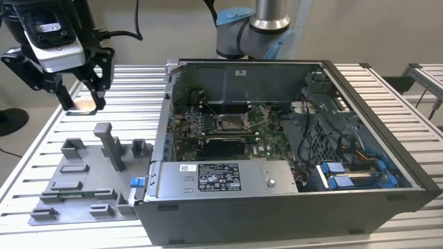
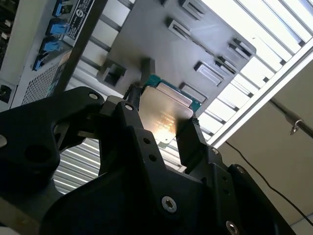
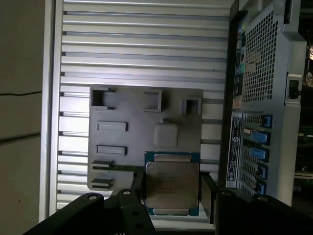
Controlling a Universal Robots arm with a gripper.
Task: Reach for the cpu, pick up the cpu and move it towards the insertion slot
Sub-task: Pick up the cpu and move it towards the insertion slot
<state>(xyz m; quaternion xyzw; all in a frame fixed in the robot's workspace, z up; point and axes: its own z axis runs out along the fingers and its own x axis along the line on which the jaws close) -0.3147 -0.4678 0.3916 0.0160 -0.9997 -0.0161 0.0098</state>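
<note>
Black claw [image 3: 173, 193] clamping flat square silvery cpu [image 3: 171, 178], ribbed metal table [image 3: 146, 49]

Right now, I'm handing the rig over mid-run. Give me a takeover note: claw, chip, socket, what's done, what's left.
Claw: shut on the chip, with a finger on each of two opposite edges in both wrist views.
Chip: lifted clear of the grey tray, out to the exterior view's left of the computer case.
Socket: inside the case, on the green board.
Done: reach and pick-up.
Left: the carry to the socket; the chip is well short of the case.
</note>
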